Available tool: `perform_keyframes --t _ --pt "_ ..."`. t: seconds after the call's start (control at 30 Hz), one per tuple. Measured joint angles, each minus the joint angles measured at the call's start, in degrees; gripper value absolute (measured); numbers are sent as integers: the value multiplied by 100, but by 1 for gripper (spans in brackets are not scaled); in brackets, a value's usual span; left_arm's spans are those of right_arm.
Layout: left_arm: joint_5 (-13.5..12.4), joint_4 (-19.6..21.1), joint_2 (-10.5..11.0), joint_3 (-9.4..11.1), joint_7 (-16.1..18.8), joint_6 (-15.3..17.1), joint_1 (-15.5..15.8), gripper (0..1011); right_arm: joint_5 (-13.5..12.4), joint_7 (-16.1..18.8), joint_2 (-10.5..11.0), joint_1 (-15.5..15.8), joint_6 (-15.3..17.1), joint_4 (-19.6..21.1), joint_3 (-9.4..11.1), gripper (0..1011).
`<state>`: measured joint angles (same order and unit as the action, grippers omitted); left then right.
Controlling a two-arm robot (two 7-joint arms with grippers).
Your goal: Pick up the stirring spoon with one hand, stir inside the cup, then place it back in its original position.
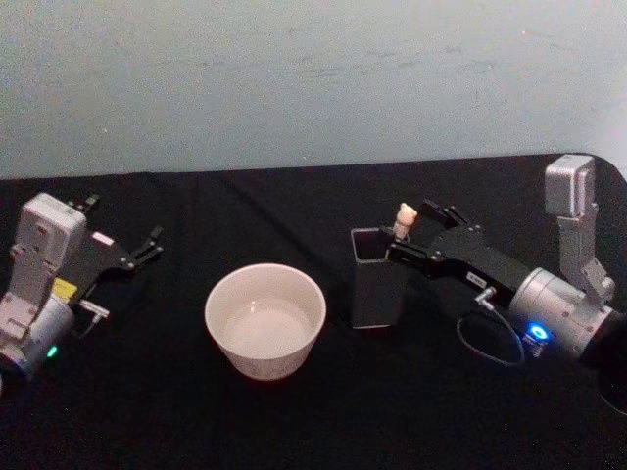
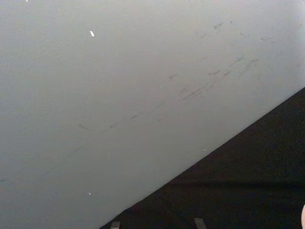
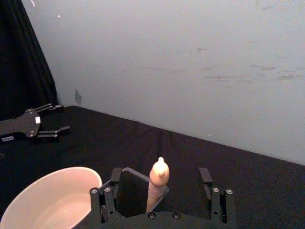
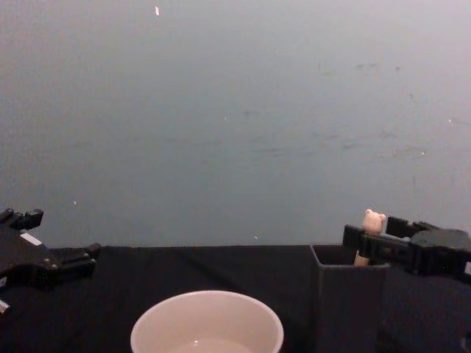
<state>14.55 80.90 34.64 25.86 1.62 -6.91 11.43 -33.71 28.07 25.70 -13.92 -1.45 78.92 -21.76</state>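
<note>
The stirring spoon (image 1: 405, 217) stands in the dark square holder (image 1: 377, 284), its beige bear head poking above the rim. My right gripper (image 1: 411, 233) is open around that handle, one finger on each side, not touching. The right wrist view shows the handle (image 3: 159, 183) between the wide-apart fingers (image 3: 110, 191), with the holder (image 3: 133, 183) just behind. The cream cup (image 1: 265, 318) sits left of the holder with some clear liquid in it. My left gripper (image 1: 147, 247) rests open at the far left of the table. The spoon's bowl is hidden inside the holder.
A black cloth (image 1: 323, 421) covers the table, and a pale wall (image 1: 313, 78) stands close behind it. In the chest view the cup (image 4: 207, 323) and the holder (image 4: 346, 301) stand side by side near the front.
</note>
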Motion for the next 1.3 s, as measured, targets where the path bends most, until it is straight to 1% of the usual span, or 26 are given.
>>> perform_keyframes --t 0.13,0.3,0.77,0.87,0.97,1.1,1.13,1.2,1.3 --pt "0 0 0 0 0 0 0 1001 72 26 -97 -92 0 -129 -26 1002" --pt "0 0 0 0 0 0 0 1001 146 1 -149 -129 1 -170 -29 1002" --pt "0 0 0 0 0 0 0 1001 140 1 -144 -128 2 -170 -31 993" --pt "0 0 0 0 0 0 0 1001 135 1 -142 -127 0 -170 -31 903" --pt "0 0 0 0 0 0 0 1001 131 2 -140 -127 0 -169 -31 859" --pt "0 0 0 0 0 0 0 1001 129 3 -139 -127 -2 -169 -31 732" --pt "0 0 0 0 0 0 0 1001 129 3 -139 -127 -2 -169 -31 687" --pt "0 0 0 0 0 0 0 1001 128 4 -139 -127 -2 -169 -31 648" --pt "0 0 0 0 0 0 0 1001 126 5 -138 -127 -2 -169 -31 531"
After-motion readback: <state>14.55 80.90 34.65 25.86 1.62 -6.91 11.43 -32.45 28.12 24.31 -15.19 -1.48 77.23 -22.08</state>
